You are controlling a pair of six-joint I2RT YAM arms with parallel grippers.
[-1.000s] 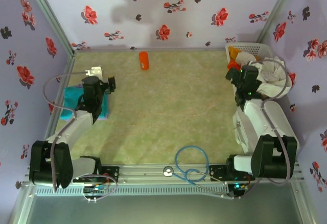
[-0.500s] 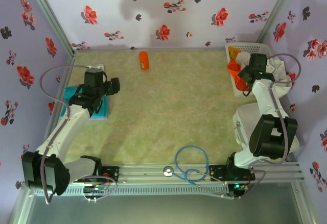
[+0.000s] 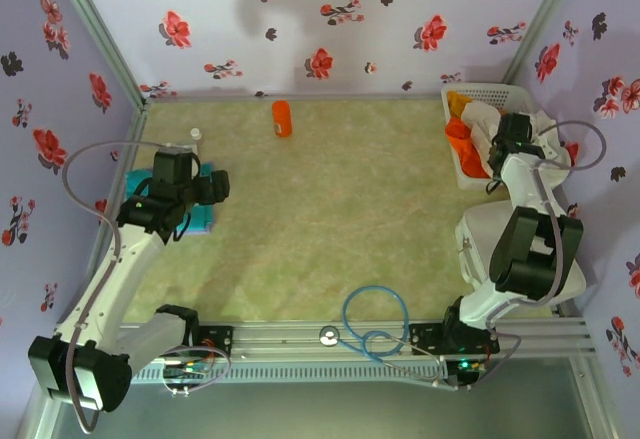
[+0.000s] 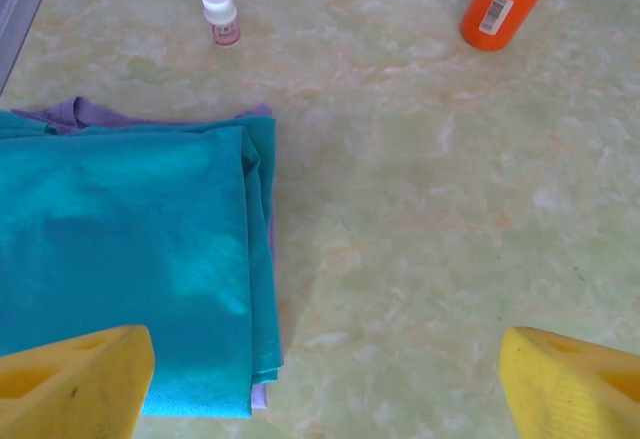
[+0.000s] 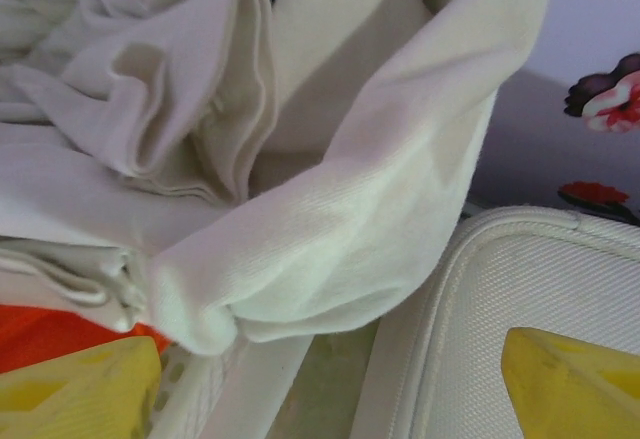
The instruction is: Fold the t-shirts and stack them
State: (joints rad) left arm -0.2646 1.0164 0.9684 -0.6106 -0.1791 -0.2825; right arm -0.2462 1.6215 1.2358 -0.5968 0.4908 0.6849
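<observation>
The rumpled white t-shirt [image 5: 330, 209] heaps in the basket [image 3: 490, 87] at the worktop's [image 3: 350, 209] far right corner, with an orange t-shirt [image 3: 457, 137] beside it. The folded teal t-shirt [image 4: 120, 259] lies flat at the left edge. The left tool [image 4: 322, 384] stands open over its right border. The right tool [image 5: 330, 379] is spread wide at the white cloth.

Table centre [image 3: 330, 209] open; orange bottle [image 3: 282, 118] far edge, teal t-shirt [image 4: 120, 249] left, basket [image 3: 490, 87] far right, blue cable [image 3: 375, 321] near edge.
</observation>
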